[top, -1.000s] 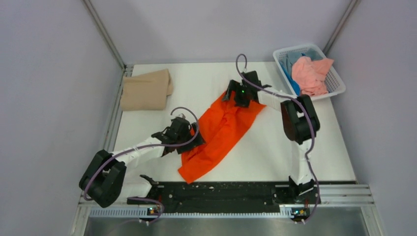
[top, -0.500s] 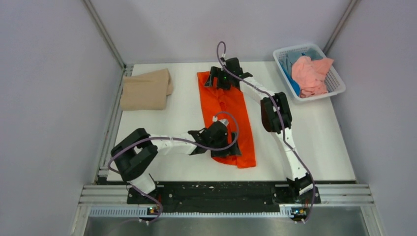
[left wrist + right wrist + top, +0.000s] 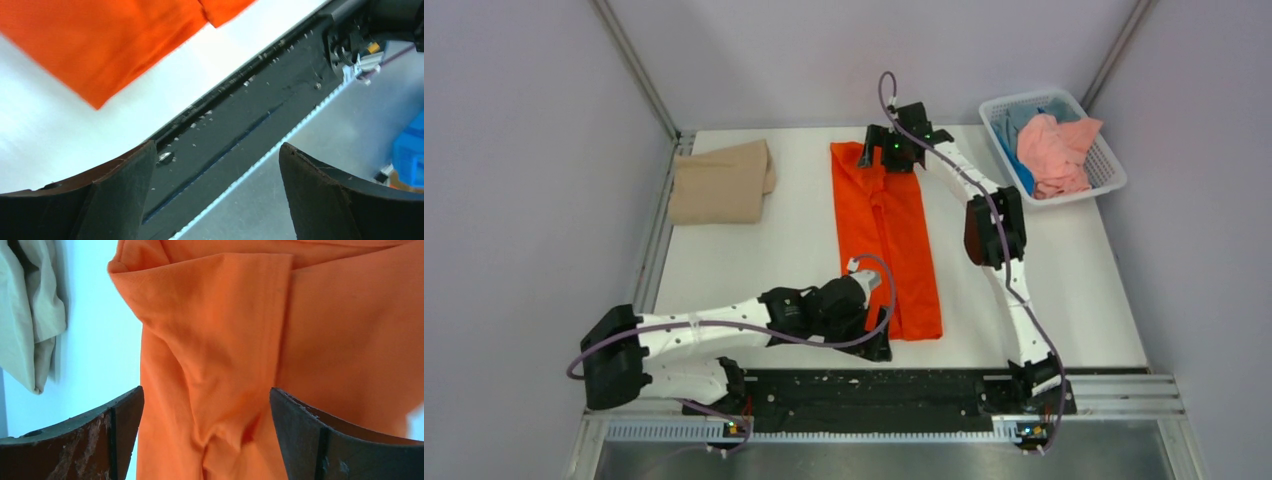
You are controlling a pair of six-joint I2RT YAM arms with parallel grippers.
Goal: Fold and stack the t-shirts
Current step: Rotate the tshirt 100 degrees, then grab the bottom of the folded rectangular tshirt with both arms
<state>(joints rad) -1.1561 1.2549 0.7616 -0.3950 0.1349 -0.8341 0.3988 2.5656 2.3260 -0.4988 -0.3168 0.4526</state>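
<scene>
Since half a second ago the left gripper (image 3: pixel 879 345) has drawn back off the orange t-shirt (image 3: pixel 887 240) to the table's near edge, just beside the shirt's near left corner. The shirt's far end has also shifted slightly.

That shirt lies flat on the white table (image 3: pixel 774 260) as a long narrow strip. Its long axis runs from the far edge toward the arm bases, and the near end leans a little to the right. A lengthwise fold line shows down its middle.

The right gripper (image 3: pixel 886 158) sits over the far end. From above its fingers can be made out. The right wrist view shows them spread wide (image 3: pixel 205 405), with creased orange cloth (image 3: pixel 215 355) lying beneath them, not pinched. The same view catches the tan-beige t-shirt (image 3: pixel 30 315) at its left edge.

The left wrist view shows the left gripper (image 3: pixel 217 170) with its fingers likewise parted and nothing between them. Below it are bare table and the black base rail (image 3: pixel 240 130). A corner of the orange shirt (image 3: pixel 115 45) shows at upper left.

In the overhead view the tan-beige shirt (image 3: pixel 721 182) lies folded at the far left. The white lattice basket (image 3: pixel 1107 160) at the far right holds a salmon-pink t-shirt (image 3: pixel 1054 155) on top of a blue one (image 3: pixel 1021 170).
</scene>
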